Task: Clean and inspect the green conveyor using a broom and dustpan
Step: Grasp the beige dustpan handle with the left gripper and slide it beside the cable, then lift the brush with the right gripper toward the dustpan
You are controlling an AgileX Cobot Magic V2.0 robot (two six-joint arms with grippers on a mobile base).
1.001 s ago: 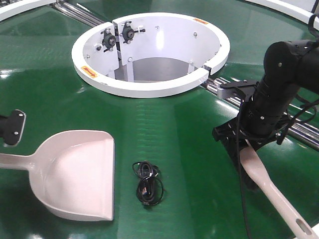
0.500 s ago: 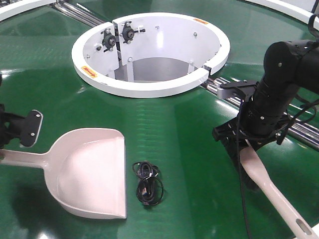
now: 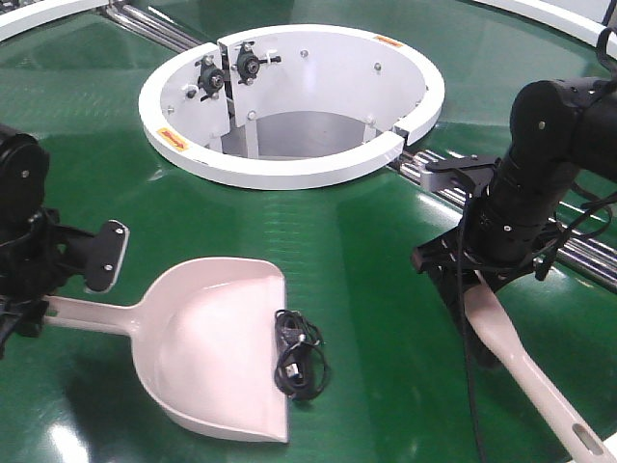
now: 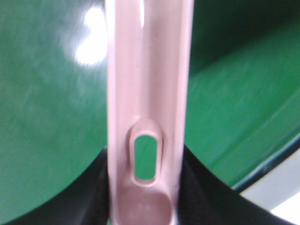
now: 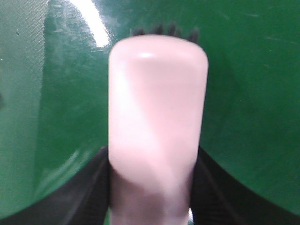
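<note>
Holding the dustpan (image 3: 207, 357) flat on the green conveyor (image 3: 337, 241), the left gripper (image 3: 58, 294) is clamping its handle so the front lip is meeting a coiled black cable (image 3: 299, 357). The right gripper (image 3: 472, 285) is gripping the broom (image 3: 525, 367), apparently poised to sweep it in.

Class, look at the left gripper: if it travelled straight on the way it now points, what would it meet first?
The left gripper points down across the handle of the dustpan it grips, so the green conveyor beneath probably comes first; the black cable lies at the dustpan's lip.
</note>
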